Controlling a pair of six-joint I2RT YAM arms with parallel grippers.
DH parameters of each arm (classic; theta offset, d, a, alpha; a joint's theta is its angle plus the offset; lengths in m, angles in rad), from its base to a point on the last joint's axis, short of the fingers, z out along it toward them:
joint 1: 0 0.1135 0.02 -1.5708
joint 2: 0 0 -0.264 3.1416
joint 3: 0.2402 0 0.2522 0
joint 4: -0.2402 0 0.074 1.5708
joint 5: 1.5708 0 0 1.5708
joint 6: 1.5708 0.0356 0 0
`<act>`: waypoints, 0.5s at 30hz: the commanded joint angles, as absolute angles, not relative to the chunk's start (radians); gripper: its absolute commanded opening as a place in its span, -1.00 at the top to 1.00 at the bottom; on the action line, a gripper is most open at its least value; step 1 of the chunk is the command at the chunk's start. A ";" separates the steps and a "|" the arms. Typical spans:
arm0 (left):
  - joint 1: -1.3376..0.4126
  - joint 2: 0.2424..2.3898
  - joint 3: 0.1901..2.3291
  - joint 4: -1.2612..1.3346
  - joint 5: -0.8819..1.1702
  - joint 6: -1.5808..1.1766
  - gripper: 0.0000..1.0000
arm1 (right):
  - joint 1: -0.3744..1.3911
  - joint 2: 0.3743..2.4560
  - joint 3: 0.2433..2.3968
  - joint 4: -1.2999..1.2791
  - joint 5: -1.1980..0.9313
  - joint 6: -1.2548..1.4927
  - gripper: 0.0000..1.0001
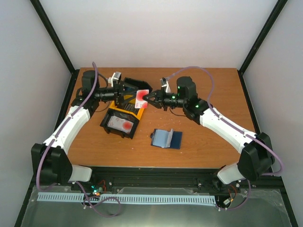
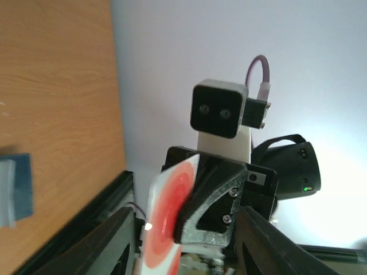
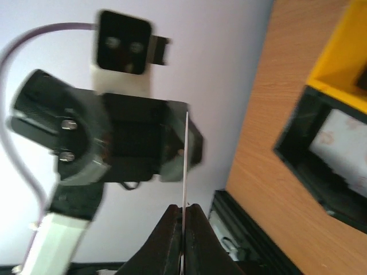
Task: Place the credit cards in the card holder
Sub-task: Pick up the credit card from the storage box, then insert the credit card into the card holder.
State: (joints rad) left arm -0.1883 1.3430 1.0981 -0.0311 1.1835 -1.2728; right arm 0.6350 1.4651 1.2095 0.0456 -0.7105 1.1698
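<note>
The right gripper (image 3: pixel 183 238) is closed on the edge of a white credit card (image 2: pixel 167 220) with a red circle, held in the air near the bin tray (image 1: pixel 122 120). The left gripper (image 1: pixel 127 94) faces it with jaws apart and, as far as I can see, does not touch the card. The card holder (image 1: pixel 166 138) lies open on the table (image 1: pixel 213 94), well apart.

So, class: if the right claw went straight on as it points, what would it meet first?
Probably the left claw, facing it head-on just beyond the white card that the right claw pinches.
</note>
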 commanded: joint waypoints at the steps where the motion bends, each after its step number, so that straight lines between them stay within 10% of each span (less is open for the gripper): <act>1: -0.202 1.351 1.180 -0.346 1.019 -0.956 -0.04 | 0.608 1.387 1.104 -0.087 -0.615 1.076 0.94; 9: -0.378 1.397 1.057 -0.438 0.700 -0.688 -0.14 | 0.604 1.271 0.813 -0.231 -0.380 0.960 0.94; 15: -0.534 1.490 1.001 -0.316 0.680 -0.552 0.31 | 0.612 1.296 0.663 -0.129 -0.336 0.993 0.94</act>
